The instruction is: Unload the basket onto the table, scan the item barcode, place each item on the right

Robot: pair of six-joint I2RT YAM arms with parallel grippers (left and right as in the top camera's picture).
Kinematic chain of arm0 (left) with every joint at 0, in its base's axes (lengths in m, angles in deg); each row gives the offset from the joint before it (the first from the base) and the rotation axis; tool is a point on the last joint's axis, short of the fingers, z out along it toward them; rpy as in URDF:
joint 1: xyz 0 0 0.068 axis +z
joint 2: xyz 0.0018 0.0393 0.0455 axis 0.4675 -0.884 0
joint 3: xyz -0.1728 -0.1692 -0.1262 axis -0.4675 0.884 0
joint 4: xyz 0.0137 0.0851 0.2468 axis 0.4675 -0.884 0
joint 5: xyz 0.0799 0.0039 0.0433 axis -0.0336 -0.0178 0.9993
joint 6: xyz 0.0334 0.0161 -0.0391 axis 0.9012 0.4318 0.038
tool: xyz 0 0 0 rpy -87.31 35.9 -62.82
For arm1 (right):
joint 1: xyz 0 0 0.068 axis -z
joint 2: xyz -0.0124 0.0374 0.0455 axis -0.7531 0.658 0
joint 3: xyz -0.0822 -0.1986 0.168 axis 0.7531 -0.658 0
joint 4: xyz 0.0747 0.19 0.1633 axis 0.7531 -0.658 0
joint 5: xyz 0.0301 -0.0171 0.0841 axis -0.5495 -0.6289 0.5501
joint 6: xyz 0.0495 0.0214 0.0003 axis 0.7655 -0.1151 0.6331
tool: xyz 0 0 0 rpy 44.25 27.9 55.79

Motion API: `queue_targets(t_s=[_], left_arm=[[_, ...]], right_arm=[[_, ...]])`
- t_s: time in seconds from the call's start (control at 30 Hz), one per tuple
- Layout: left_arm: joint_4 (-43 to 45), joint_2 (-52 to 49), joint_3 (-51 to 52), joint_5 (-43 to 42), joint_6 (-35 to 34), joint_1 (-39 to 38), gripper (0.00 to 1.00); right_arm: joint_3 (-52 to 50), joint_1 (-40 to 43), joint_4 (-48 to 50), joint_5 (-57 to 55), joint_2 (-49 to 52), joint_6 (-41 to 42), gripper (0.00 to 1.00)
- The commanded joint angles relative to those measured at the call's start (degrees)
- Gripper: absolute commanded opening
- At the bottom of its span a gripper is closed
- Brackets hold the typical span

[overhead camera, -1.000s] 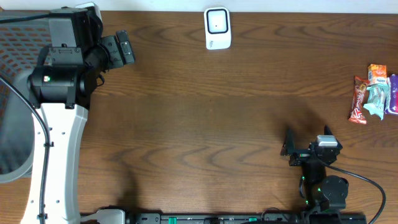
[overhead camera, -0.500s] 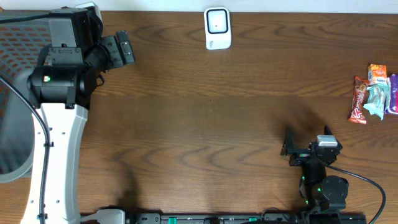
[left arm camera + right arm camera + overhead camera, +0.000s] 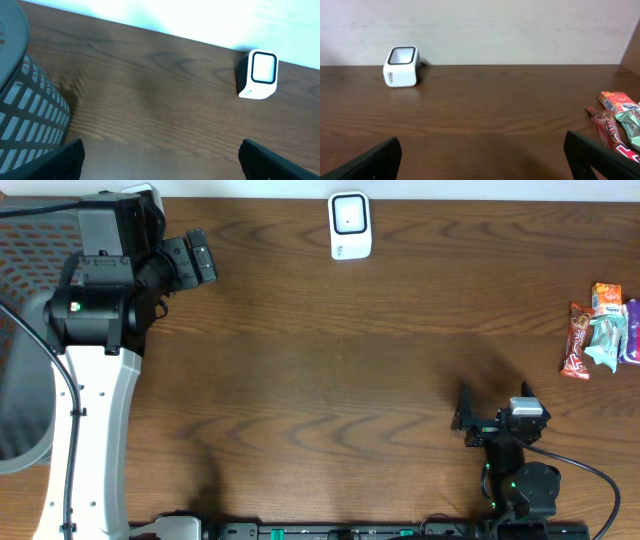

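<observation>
A white barcode scanner point(image 3: 350, 225) stands at the table's far edge, its window facing up; it also shows in the left wrist view point(image 3: 257, 75) and the right wrist view point(image 3: 401, 66). Several wrapped snack items point(image 3: 600, 328) lie in a cluster at the right edge, among them a red bar point(image 3: 606, 129). My left gripper point(image 3: 198, 258) hovers open at the far left, well left of the scanner, with nothing between its fingers point(image 3: 60, 160). My right gripper point(image 3: 492, 408) stands open near the front right, empty, short of the snacks, fingers point(image 3: 375, 160) spread wide.
A grey mesh basket point(image 3: 20, 330) sits on the table's left side, seen close by in the left wrist view point(image 3: 25, 100). A white wall backs the table. The brown wood table point(image 3: 330, 370) is bare between scanner and snacks.
</observation>
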Motion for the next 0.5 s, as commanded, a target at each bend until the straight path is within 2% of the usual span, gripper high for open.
queue_targets(t_s=[0.0,0.2,0.3,0.47], left_arm=[[0.0,-0.3,-0.6,0.7,-0.1,0.2,0.98],[0.0,-0.3,-0.6,0.7,0.0,0.2,0.98],[0.0,-0.3,-0.6,0.8,3.2,0.2,0.98],[0.0,-0.3,-0.6,0.7,3.5,0.2,0.98]], right_arm=[[-0.1,-0.4,-0.2,0.5,-0.4,0.2,0.99],[-0.1,-0.4,-0.2,0.5,-0.4,0.2,0.99],[-0.1,-0.4,-0.2,0.5,-0.4,0.2,0.99],[-0.1,-0.4,-0.2,0.5,-0.4,0.2,0.99]])
